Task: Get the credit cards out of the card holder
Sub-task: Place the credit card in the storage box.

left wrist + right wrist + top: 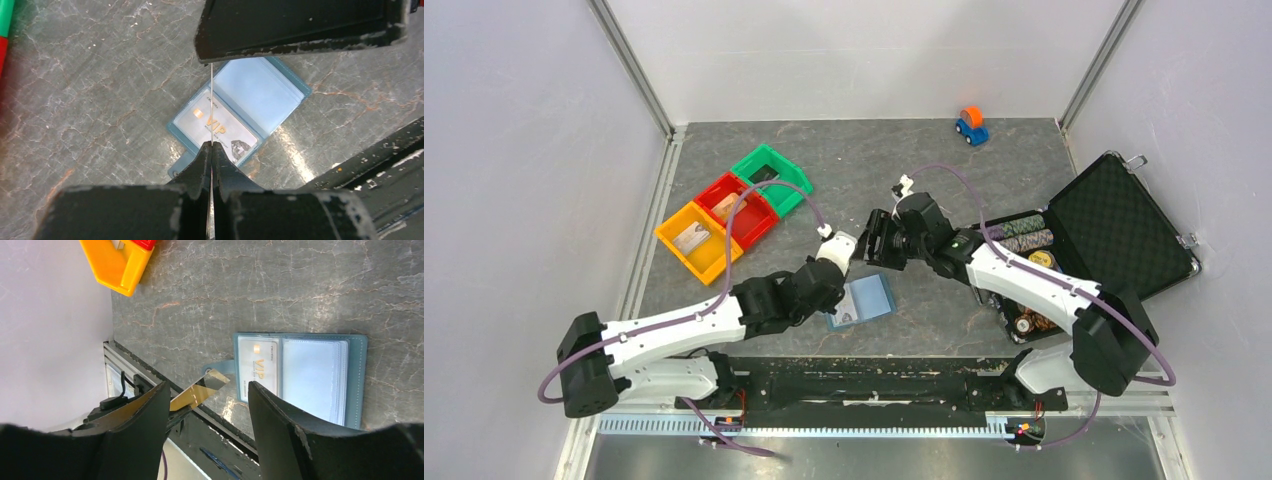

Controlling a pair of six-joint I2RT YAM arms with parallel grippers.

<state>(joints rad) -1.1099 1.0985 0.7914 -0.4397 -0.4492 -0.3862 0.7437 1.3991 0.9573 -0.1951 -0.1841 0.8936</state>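
The card holder lies open on the table, slate blue with lighter blue pockets. A whitish credit card marked VIP sits in one pocket. My left gripper is shut on a gold credit card, which shows edge-on as a thin line above the holder. My right gripper is open. The gold card's free end lies between its fingers, nearer the right one.
Green, red and yellow bins stand at the back left, with cards in them. An open black foam-lined case with poker chips lies to the right. A small toy car sits at the far edge.
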